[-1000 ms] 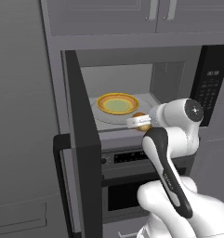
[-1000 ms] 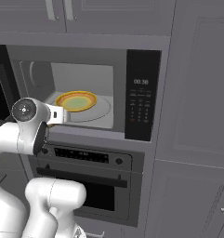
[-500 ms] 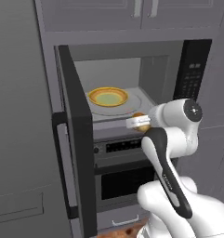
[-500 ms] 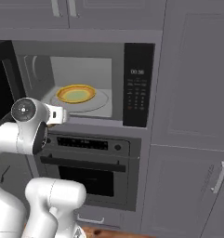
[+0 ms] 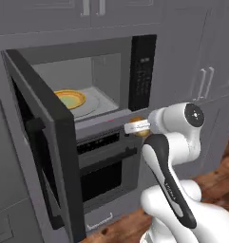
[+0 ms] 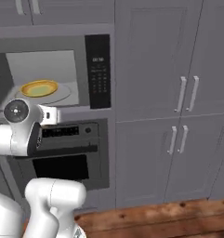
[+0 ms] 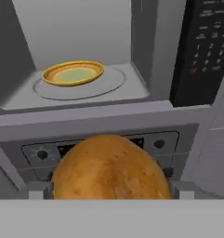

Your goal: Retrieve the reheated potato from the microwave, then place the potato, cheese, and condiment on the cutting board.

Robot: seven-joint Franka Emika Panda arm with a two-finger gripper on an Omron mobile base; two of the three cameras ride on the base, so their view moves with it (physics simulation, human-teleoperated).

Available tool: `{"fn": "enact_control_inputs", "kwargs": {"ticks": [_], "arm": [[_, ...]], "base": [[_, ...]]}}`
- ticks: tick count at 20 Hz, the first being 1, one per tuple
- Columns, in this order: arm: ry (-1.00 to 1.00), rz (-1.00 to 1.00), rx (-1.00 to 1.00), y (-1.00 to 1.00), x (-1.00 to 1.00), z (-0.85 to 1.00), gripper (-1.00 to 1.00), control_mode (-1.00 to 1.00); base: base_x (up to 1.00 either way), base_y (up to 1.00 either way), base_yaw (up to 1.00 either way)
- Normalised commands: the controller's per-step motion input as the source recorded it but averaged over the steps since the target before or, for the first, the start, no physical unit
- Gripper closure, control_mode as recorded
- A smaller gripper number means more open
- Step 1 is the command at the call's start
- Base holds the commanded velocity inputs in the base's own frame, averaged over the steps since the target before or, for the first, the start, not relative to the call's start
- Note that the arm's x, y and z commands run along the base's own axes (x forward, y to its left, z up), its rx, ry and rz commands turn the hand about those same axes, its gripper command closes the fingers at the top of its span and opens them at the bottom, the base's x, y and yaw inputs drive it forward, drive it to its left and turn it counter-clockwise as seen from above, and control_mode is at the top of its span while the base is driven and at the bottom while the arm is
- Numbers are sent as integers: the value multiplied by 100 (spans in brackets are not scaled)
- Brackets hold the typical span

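Note:
My gripper (image 7: pixel 111 191) is shut on the potato (image 7: pixel 111 167), a tan-brown lump that bulges large between the finger tips in the hand view. From the left base the gripper (image 5: pixel 135 127) hangs just outside the microwave (image 5: pixel 142 71), below its keypad, with the potato (image 5: pixel 143 131) showing behind the white fingers. In the right base view the gripper (image 6: pixel 50 115) sits in front of the oven panel. The microwave (image 6: pixel 98 69) stands open. An empty yellow plate (image 7: pixel 72 73) rests on its turntable. The cheese, the condiment and the cutting board are out of view.
The microwave door (image 5: pixel 44 142) is swung wide to the left and juts toward me. A knobbed oven (image 6: pixel 67 153) sits under the microwave. Tall grey cabinet doors (image 6: pixel 178 116) stand to the right, with wooden floor (image 6: pixel 155 223) below.
The whole scene has slid left in both base views, so the base has moved; cabinet doors came into view at right. The gripper still holds the potato outside the microwave.

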Motion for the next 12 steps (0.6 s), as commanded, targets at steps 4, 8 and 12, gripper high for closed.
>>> {"fn": "enact_control_inputs", "kwargs": {"ticks": [4, 8, 12], "arm": [[0, 0, 0, 0, 0, 0, 100, 100], [0, 0, 0, 0, 0, 0, 100, 100], [0, 0, 0, 0, 0, 0, 100, 100]], "base": [[0, -1, -91], [0, 0, -93], [0, 0, -95]]}}
